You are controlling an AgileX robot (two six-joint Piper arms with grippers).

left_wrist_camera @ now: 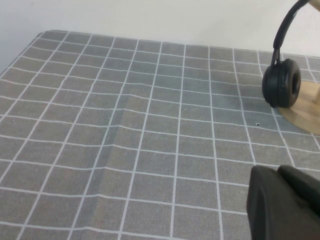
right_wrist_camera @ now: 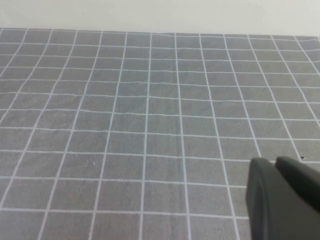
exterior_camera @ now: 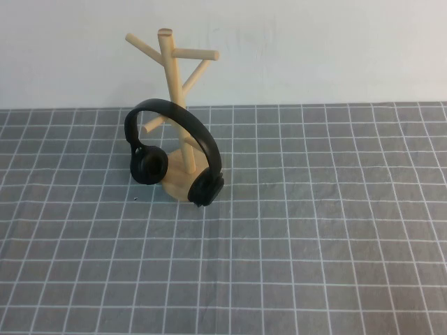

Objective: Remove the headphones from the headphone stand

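Note:
The black headphones (exterior_camera: pixel 174 112) hang over a low peg of the pale wooden headphone stand (exterior_camera: pixel 167 63), left of the table's centre. Their ear cups sit low beside the stand's round base (exterior_camera: pixel 176 187). In the left wrist view one ear cup (left_wrist_camera: pixel 282 82) and part of the base (left_wrist_camera: pixel 307 107) show, well apart from my left gripper (left_wrist_camera: pixel 276 172). That gripper is shut and empty, well above the cloth. My right gripper (right_wrist_camera: pixel 274 164) is shut and empty over bare cloth, with neither headphones nor stand in its view. Neither arm shows in the high view.
A grey cloth with a white grid (exterior_camera: pixel 314 230) covers the table. A white wall (exterior_camera: pixel 314 49) rises behind it. A low crease in the cloth (left_wrist_camera: pixel 117 130) shows in the left wrist view.

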